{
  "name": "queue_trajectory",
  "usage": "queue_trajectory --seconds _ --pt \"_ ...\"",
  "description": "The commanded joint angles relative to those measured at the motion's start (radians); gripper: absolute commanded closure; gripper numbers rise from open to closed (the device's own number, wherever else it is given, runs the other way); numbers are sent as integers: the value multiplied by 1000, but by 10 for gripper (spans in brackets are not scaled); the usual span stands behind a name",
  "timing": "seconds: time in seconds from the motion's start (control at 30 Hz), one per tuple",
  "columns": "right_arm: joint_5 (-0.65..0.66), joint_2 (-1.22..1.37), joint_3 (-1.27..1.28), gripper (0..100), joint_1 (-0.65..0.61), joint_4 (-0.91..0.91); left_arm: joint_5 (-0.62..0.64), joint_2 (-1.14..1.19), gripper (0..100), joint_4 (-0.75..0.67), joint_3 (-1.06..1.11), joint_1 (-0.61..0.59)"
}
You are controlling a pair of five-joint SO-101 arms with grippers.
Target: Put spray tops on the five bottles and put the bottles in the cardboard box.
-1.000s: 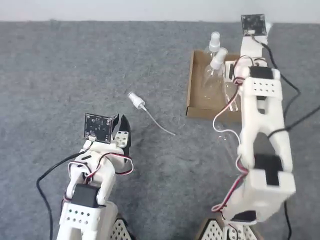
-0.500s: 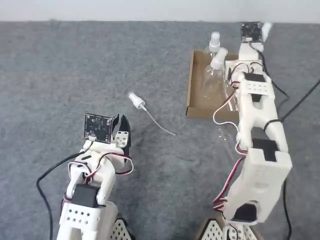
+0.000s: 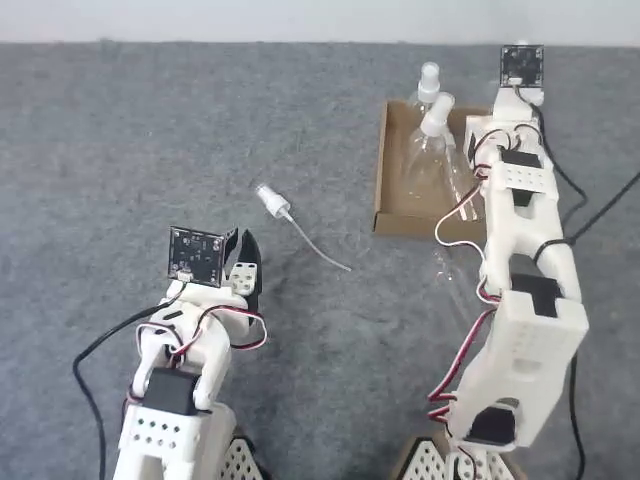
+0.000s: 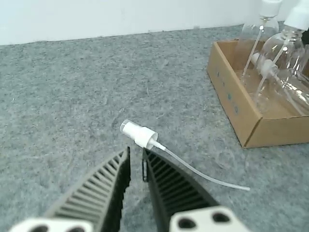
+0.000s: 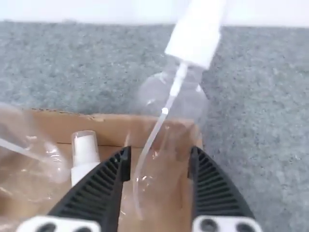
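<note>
A loose spray top (image 3: 272, 200) with its long tube lies on the grey felt, just ahead of my left gripper (image 3: 241, 252). In the left wrist view the spray top (image 4: 139, 134) sits right beyond the left gripper (image 4: 135, 153), whose fingers are nearly together and hold nothing. The cardboard box (image 3: 381, 170) holds several clear bottles, two upright with white tops (image 3: 437, 115). My right gripper (image 5: 159, 153) is open over the box's far right corner. A capped bottle (image 5: 170, 96) stands between its fingertips, which do not press on it.
Another clear bottle (image 3: 450, 272) lies on the felt in front of the box, partly hidden by the right arm. A capped bottle (image 5: 84, 150) lies flat inside the box (image 5: 106, 123). Open felt stretches left of the box.
The right arm has swung right and farther out along the box's back edge, toward its far right corner. The left arm and the loose spray top have not moved.
</note>
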Motion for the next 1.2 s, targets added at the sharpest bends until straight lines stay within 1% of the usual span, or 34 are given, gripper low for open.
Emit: queue_trajectory --seconds 0.0,0.57,0.77,0.97,1.17 --pt "-6 -4 -63 902 30 -33 -6 -20 958 -26 -12 -2" --pt "-6 -5 -57 902 42 -21 -6 -20 958 -26 -12 -2" --pt "-66 -10 -60 973 44 -21 -6 -20 958 -28 -12 -2" --pt "-69 -28 -54 974 45 -19 -6 -20 958 -28 -12 -2" --pt "-71 -124 -5 975 44 22 -6 -20 958 -28 -12 -2"
